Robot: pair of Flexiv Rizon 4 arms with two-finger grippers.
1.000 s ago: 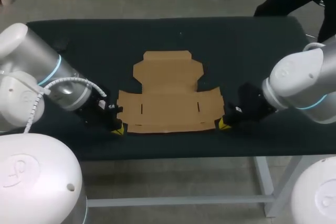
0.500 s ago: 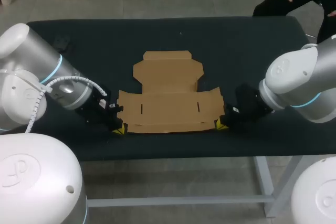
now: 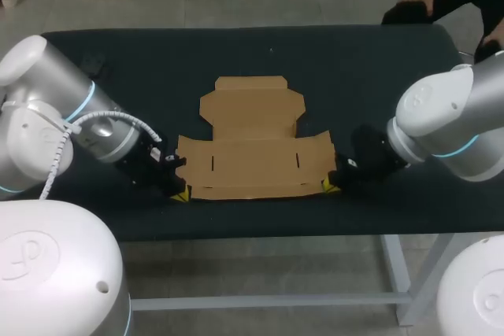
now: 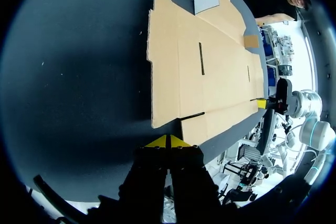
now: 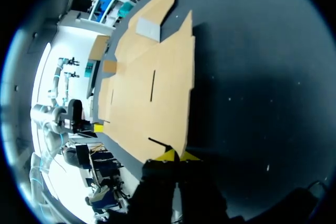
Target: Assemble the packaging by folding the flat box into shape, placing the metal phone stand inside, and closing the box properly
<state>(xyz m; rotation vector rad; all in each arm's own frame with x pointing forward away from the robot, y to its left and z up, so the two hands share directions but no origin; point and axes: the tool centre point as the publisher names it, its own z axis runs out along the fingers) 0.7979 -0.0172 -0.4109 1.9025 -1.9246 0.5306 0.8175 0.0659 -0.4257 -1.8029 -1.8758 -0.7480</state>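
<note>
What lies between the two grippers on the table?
The flat box: its near flap fills the stretch from the left gripper to the right gripper, seen best in the head view.

No legible text, label, number or sign on the flat box [image 3: 253,138], plain brown card on every visible panel. None on the dark table [image 3: 378,60] either. On the left arm's white housing [image 3: 47,273], only a faint embossed mark, not readable as letters.
</note>
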